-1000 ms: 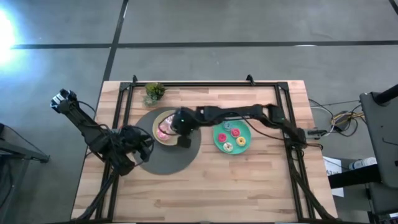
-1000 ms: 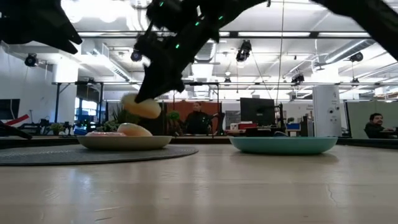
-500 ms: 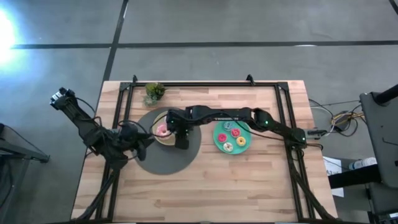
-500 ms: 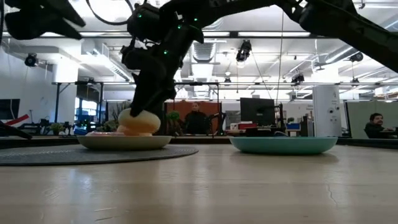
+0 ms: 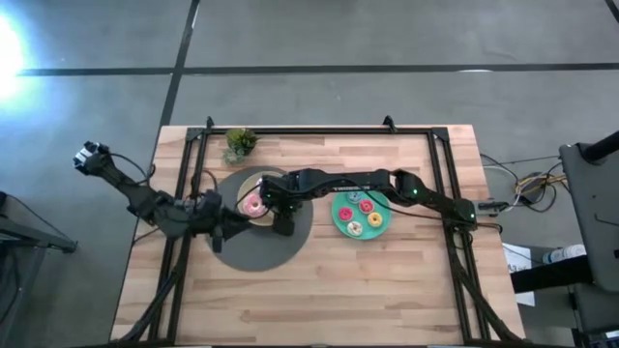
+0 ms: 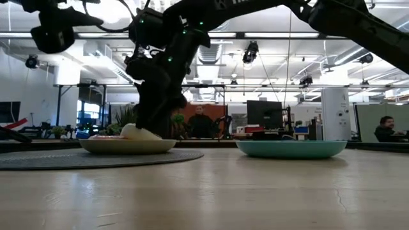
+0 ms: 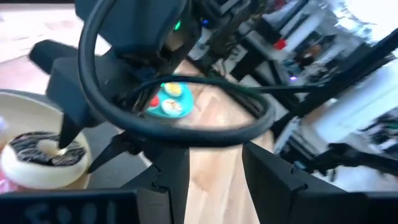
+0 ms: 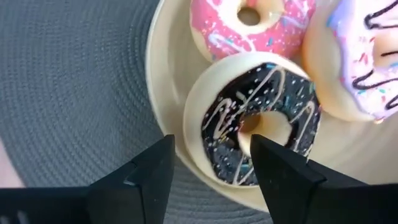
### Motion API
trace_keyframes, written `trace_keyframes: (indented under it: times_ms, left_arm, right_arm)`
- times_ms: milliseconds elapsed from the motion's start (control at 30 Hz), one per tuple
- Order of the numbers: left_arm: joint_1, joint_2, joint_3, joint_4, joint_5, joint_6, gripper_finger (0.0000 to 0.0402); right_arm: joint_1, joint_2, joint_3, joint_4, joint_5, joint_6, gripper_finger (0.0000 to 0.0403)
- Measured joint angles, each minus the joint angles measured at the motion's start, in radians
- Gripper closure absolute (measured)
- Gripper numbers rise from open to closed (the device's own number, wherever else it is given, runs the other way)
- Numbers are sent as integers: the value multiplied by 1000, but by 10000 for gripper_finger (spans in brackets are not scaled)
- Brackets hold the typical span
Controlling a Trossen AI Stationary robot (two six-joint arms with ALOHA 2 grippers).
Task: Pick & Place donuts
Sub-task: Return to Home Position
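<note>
"Right wrist view: how does the dark donut [image 8: 261, 118] lie?"

"Flat on the beige plate [image 8: 163, 93], hole up, iced face with its white drizzle up. It's a ring, so it has no long axis. It touches the pink donut [image 8: 249, 28] on one side and the lilac donut [image 8: 364, 56] on another. The plate sits on the grey mat [image 8: 68, 93]."

"And your right jaws?"

"Wide apart, holding nothing. My fingers [image 8: 140, 177] are low over the plate, one on each side of the dark donut's near edge. I can't tell whether they brush it."

"Left jaws?"

"Also parted and empty, over the mat's left part in the high view, near the plate."

"What changed?"

"A second ago the low view showed the dark donut hanging in my right jaws, clear above the plate. Half a second ago it was down on top of the others, still gripped. Now it lies among them and I've let go. My left arm [image 5: 160, 206] has changed its bend, with its jaws over much the same spot."

"The rest?"

"Five mini donuts [image 5: 367, 205] lie flat on the teal plate [image 5: 343, 213], right of the mat on the bench [image 5: 368, 290]."
</note>
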Motion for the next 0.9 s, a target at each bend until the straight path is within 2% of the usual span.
trace_keyframes:
  times_ms: [267, 467, 700, 800, 900]
  left_arm:
    - [129, -128, -58, 119, 241, 134, 280]
    - [273, -148, -117, 157, 437, 158, 280]
    - [423, -199, -152, 211, 679, 202, 280]
    - [436, -273, -138, 150, 704, 241, 280]
    - [437, -371, -129, 12, 702, 261, 280]
  right_arm:
    - [10, 0, -11, 59, 7, 63, 200]
    - [25, -15, -22, 36, 13, 91, 200]
    - [51, -81, -24, 10, 32, 46, 200]
    - [57, -122, -31, -10, 42, 25, 200]
    - [65, -181, -78, -5, 56, 24, 200]
